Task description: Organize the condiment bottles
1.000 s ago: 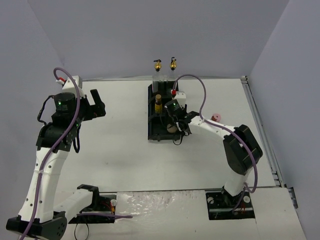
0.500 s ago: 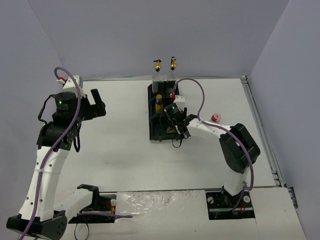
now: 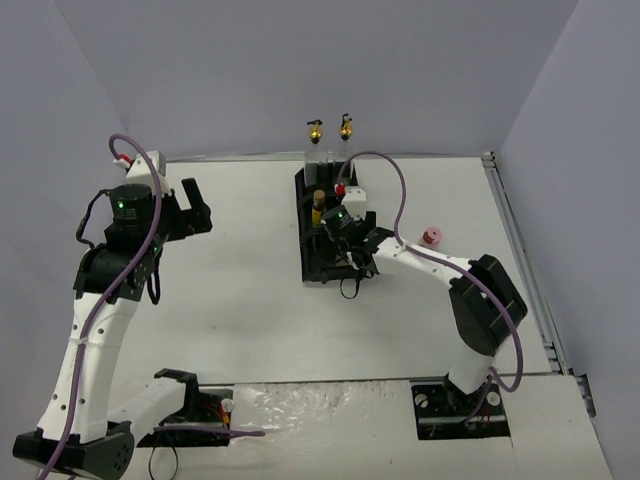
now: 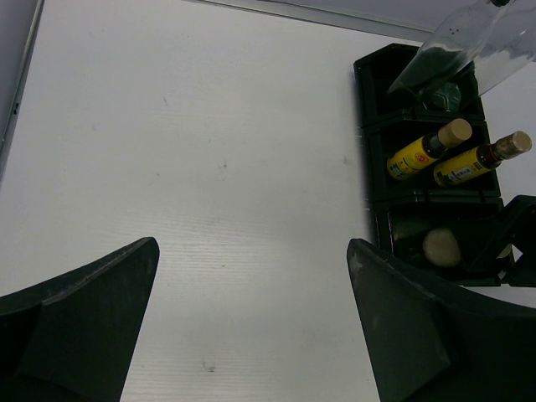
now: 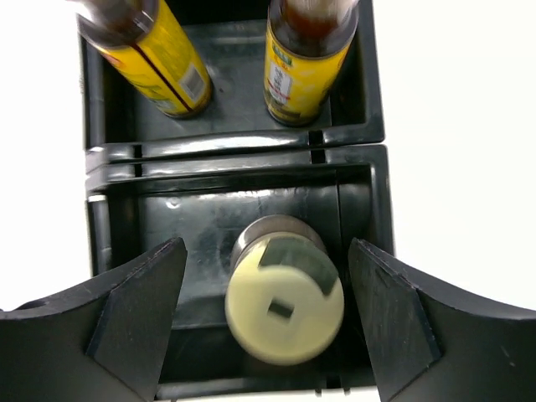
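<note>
The cream bottle (image 5: 285, 306) stands in the near compartment of the black tray (image 5: 368, 109), between the open fingers of my right gripper (image 5: 264, 244), which do not touch it. Two amber-yellow bottles (image 5: 159, 59) (image 5: 308, 50) stand in the compartment beyond. In the top view my right gripper (image 3: 347, 258) hangs over the tray's near end (image 3: 305, 270). Two tall clear bottles with gold tops (image 3: 315, 130) (image 3: 346, 125) stand at the tray's far end. The pink-capped bottle (image 3: 432, 236) stands on the table to the right of the tray. My left gripper (image 3: 195, 210) is open and empty, raised at the left.
The left wrist view shows bare white table under my left gripper (image 4: 251, 244), with the tray (image 4: 364, 126), the amber bottles (image 4: 423, 151) and the cream bottle (image 4: 441, 248) to its right. A metal rail (image 3: 520, 250) runs along the table's right edge.
My right wrist has shifted slightly left and farther over the tray's near compartment. The left arm has not moved.
</note>
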`<state>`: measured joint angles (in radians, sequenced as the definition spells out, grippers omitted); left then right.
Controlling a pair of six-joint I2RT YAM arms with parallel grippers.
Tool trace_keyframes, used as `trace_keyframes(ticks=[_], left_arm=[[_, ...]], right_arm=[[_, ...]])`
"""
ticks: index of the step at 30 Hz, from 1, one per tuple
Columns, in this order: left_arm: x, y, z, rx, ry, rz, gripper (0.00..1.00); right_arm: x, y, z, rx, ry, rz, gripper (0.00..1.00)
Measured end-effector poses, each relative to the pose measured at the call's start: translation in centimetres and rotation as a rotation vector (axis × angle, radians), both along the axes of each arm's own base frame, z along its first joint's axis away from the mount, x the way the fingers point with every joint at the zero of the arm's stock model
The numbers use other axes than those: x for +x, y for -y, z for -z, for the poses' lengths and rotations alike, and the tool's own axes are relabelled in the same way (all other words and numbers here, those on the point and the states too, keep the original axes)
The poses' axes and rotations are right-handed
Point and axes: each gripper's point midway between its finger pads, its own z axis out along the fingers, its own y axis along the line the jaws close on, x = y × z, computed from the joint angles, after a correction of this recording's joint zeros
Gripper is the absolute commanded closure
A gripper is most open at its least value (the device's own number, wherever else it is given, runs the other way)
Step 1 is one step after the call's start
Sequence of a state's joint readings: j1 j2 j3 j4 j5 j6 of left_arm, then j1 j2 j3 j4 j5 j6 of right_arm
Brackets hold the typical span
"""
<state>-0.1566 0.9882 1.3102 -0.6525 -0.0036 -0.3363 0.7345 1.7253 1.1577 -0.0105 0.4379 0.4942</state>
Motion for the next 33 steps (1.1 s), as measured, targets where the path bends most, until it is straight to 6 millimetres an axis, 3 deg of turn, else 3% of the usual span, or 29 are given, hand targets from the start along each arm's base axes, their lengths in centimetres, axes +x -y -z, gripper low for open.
trace_keyframes(ticks=[8,15,19,25,27,33], left_arm=[[0.0,0.0,0.0,0.0,0.0,0.0,0.08],[0.0,0.0,0.0,0.0,0.001,0.0,0.08],[0.1,0.0,-0.1,-0.001,0.004,0.0,0.08],[0.1,0.0,-0.1,-0.001,0.006,0.0,0.08],[0.1,0.0,-0.1,-0.002,0.006,0.001,0.08],[0.1,0.2,-0.1,-0.008,0.006,0.011,0.08]], right_arm=[[-0.6,-0.3,-7.8,0.052,0.128,0.009,0.24],[-0.4,3.3,-10.4,0.048,0.164,0.089,0.22],[1.5,8.4,-10.1,0.044,0.153,0.208,0.22],[2.7,18.4,-7.1,0.01,0.079,0.432,0.21],[2.4,19.7,-6.3,0.0,0.056,0.459,0.21],[1.4,20.3,-4.2,-0.013,0.007,0.462,0.2]])
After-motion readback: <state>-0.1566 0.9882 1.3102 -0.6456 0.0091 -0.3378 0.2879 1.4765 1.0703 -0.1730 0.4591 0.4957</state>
